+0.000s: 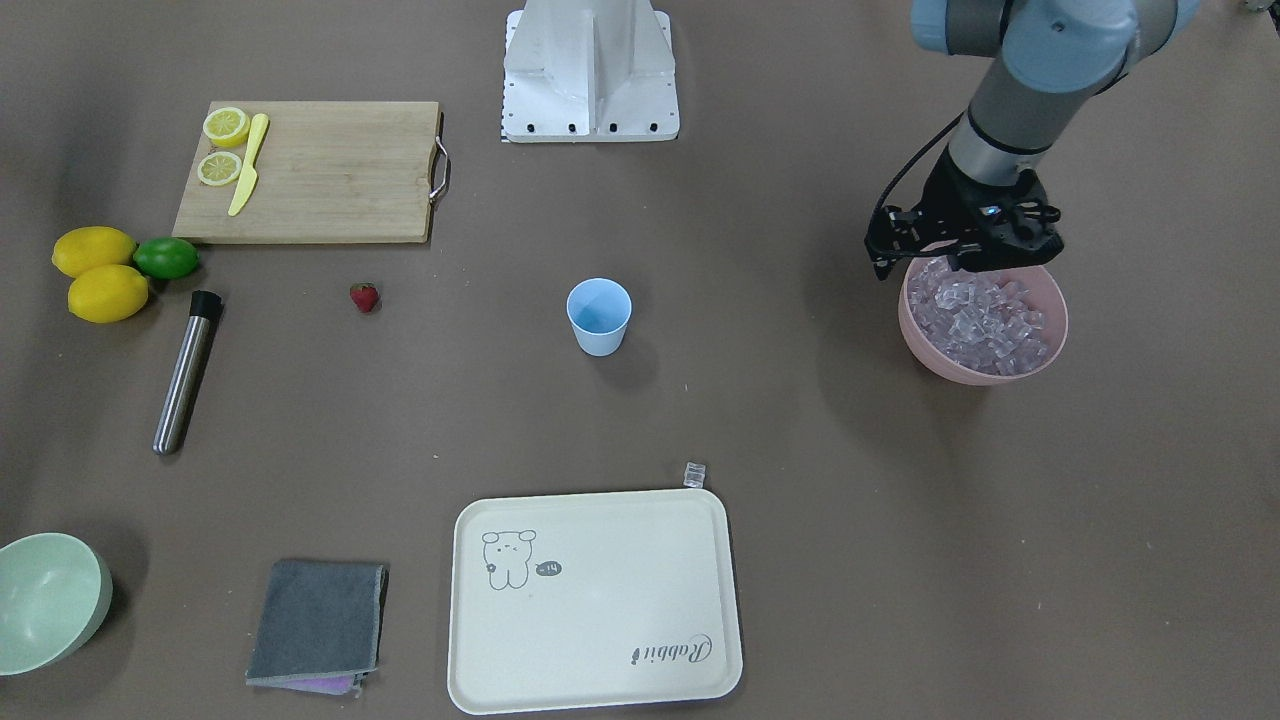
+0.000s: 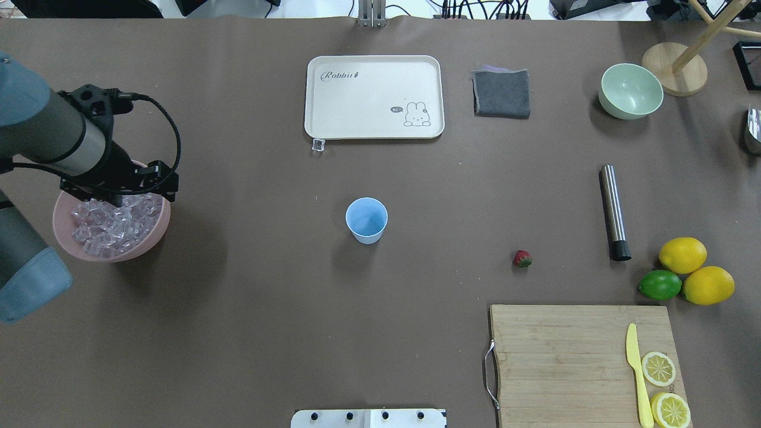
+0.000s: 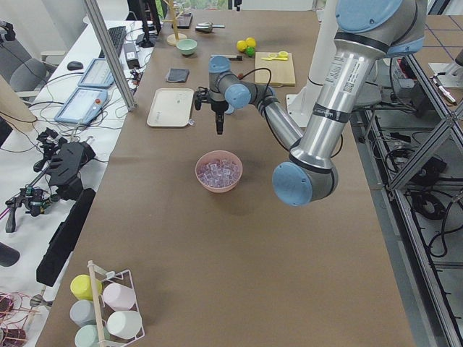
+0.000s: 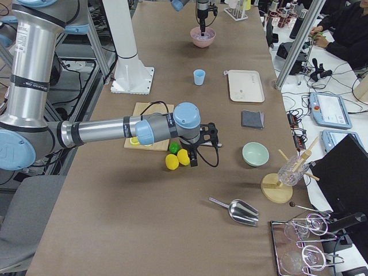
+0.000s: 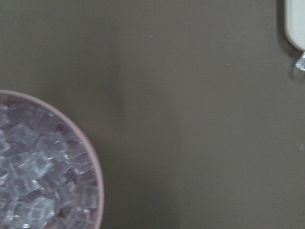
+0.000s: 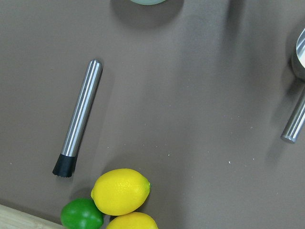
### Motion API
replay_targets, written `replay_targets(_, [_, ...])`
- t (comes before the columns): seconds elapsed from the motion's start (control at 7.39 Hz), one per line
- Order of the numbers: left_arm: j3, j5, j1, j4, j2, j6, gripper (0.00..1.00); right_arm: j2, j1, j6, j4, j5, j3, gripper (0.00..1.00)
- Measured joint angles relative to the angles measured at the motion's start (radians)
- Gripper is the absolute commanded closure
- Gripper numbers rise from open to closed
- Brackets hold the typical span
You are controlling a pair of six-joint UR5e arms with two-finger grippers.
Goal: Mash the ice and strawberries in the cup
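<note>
Well off to the robot's left of the cup [image 2: 366, 220], the pink bowl [image 2: 128, 254] is heaped with the ice [image 2: 113, 226]. My left gripper [image 1: 962, 258] hangs over that bowl's rim; its jaws are open. The cup stands upright on the worktop [image 2: 250, 309], its blue bottom showing. To the cup's right, apart from it, the strawberry [image 2: 522, 258] lies on the worktop. Beyond the cup sits the cream tray [image 2: 357, 107], with one loose ice cube [image 2: 318, 145] just beside its corner. Farther right than the strawberry, the right gripper [image 4: 192, 162] hovers near the lemons [image 4: 177, 159]; I cannot tell how its jaws stand. The mint green bowl [image 2: 630, 90] is far from the cup.
</note>
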Motion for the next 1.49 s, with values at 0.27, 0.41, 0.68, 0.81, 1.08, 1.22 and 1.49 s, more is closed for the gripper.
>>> replay_targets(0.27, [0.000,0.005,-0.012,-0.061,0.090,-0.076,0.24,0.001,0.000,0.001,0.000,0.000,0.000,0.00])
replay_targets(0.41, [0.018,0.007,-0.011,-0.092,0.101,-0.121,0.24,0.001,0.000,0.001,0.000,0.000,0.000,0.00])
replay_targets(0.68, [0.041,0.008,-0.003,-0.120,0.107,-0.175,0.25,0.002,0.000,0.002,-0.001,0.000,-0.001,0.00])
replay_targets(0.81, [0.047,0.009,0.007,-0.123,0.108,-0.193,0.27,0.002,0.000,0.002,-0.001,0.000,-0.001,0.00])
replay_targets(1.08, [0.056,0.024,0.037,-0.125,0.108,-0.217,0.29,0.002,0.000,0.002,-0.002,0.001,-0.001,0.00])
replay_targets(1.22, [0.062,0.038,0.055,-0.126,0.108,-0.221,0.29,0.001,0.000,0.002,-0.002,0.002,-0.001,0.00])
replay_targets(1.49, [0.067,0.054,0.073,-0.126,0.108,-0.232,0.29,0.000,0.000,0.004,-0.002,0.003,0.000,0.00])
